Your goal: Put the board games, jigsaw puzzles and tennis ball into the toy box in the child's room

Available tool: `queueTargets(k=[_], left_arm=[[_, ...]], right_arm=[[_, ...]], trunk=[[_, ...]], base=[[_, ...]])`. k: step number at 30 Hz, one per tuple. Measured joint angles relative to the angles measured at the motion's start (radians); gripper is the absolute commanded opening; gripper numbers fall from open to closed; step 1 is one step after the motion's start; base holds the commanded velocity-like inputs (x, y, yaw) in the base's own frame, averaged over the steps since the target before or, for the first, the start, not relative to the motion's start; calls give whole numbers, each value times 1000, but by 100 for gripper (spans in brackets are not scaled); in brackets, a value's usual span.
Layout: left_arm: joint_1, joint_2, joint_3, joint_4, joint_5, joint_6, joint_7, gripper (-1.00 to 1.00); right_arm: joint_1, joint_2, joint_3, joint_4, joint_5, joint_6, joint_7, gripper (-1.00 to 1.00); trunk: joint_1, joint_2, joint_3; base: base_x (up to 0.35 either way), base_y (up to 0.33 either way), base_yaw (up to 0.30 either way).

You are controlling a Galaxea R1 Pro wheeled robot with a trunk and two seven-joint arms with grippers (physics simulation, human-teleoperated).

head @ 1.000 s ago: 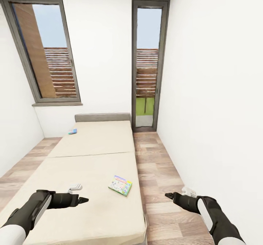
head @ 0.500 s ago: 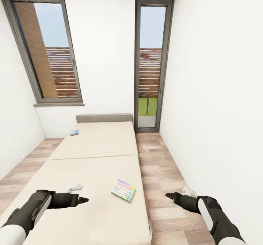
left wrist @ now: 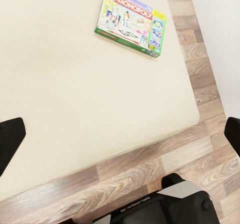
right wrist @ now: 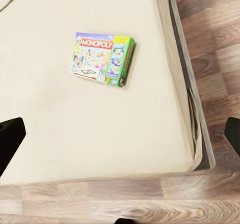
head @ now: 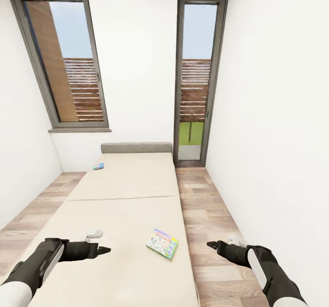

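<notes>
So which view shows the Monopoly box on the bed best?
The right wrist view: the Monopoly box sits central, with lid and green side readable. The left wrist view shows it near the picture's edge; the head view shows it small, on the bed.

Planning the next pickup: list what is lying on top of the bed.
On the bed: a green-edged Monopoly box near its right edge, and a small blue box far off by the headboard. Nothing covers either.

I see white walls (head: 274, 115) around a wood plank floor (head: 208, 215). On the far wall I have a slanted grey-framed window (head: 68, 65) and a tall narrow glass door (head: 197, 78); through both I see a slatted wooden fence (head: 195, 87) and blue sky.
</notes>
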Motion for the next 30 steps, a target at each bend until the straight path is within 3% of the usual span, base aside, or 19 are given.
queueTargets(k=[10,18,30], left_arm=[[0,0,1,0,0,0,0,100],[0,0,0,0,0,-2,-1,100],[0,0,0,0,0,-9,-2,100]], right_arm=[[0,1,1,0,0,0,0,100],[0,0,0,0,1,0,0,100],[0,1,0,0,0,-1,-1,100]], trunk=[[0,0,0],[0,0,0],[0,0,0]], base=[[15,127,36],[100,100,161],[136,74,31]])
